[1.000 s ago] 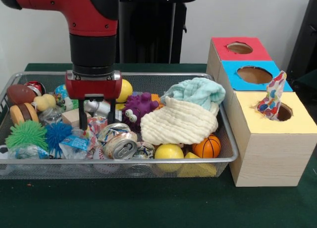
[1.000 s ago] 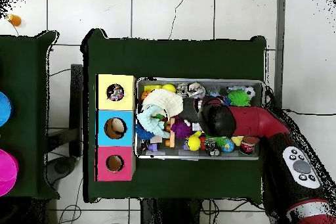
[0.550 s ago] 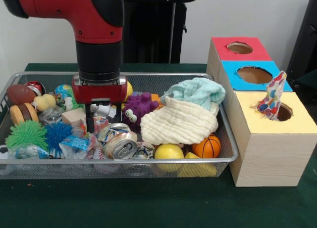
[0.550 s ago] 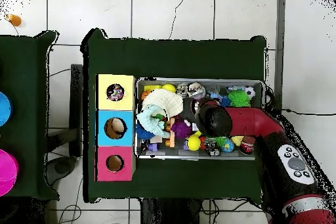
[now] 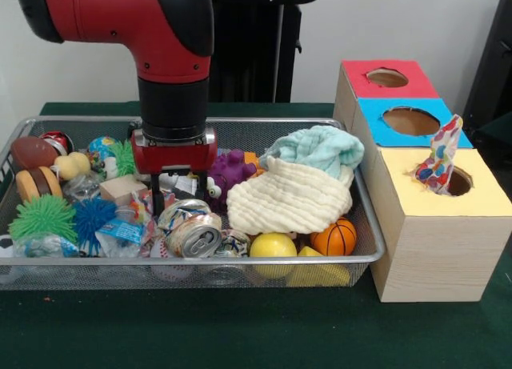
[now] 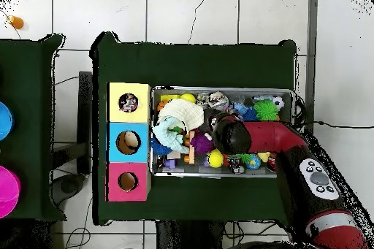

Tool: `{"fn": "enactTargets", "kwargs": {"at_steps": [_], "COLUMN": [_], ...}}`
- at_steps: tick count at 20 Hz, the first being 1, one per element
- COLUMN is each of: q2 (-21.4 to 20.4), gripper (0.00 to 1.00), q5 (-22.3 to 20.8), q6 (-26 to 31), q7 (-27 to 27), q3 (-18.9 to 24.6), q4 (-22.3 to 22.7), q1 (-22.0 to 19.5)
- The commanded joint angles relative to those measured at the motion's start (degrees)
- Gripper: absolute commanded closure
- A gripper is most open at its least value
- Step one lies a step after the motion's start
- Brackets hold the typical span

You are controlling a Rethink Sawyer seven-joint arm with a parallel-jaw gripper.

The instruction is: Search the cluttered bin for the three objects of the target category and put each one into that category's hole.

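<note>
Clutter is filling the wire bin (image 5: pixel 364 225) from wall to wall, leaving little bare mesh for a pincer (image 5: pixel 179 199) to reach down through. The pincer is sitting low among the toys, with a crushed can (image 5: pixel 194 234) just in front of it and a purple toy (image 5: pixel 228 171) beside it. A cream cloth (image 5: pixel 288 197) is covering much of the bin's box-side end. A spotted cloth (image 5: pixel 438 158) is blocking the yellow hole (image 5: pixel 459 182); the blue hole (image 5: pixel 410 121) and red hole (image 5: pixel 387 78) are standing open. The green worktop (image 5: pixel 200 325) around the bin is lying free.
</note>
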Motion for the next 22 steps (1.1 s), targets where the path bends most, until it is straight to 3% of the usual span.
{"fn": "enactTargets", "kwargs": {"at_steps": [1, 11, 16, 17, 20, 22], "q2": [2.93, 2.88, 4.23, 4.46, 4.79, 4.56], "gripper": [0.00, 0.00, 0.00, 1.00, 1.00, 1.00], "q5": [-5.55, -8.49, -8.81, -8.78, -8.79, -8.34], "q6": [7.07, 7.22, 5.48, 4.02, 1.05, 2.27], "q7": [-5.10, -7.58, -5.21, -4.62, -2.42, -2.55], "q3": [-2.73, -2.92, -2.92, -2.03, -2.01, -2.06], "q4": [-0.53, 0.79, 0.79, 1.30, 1.45, 1.32], "q1": [0.65, -2.06, -2.73, -3.55, -3.60, -3.33]}}
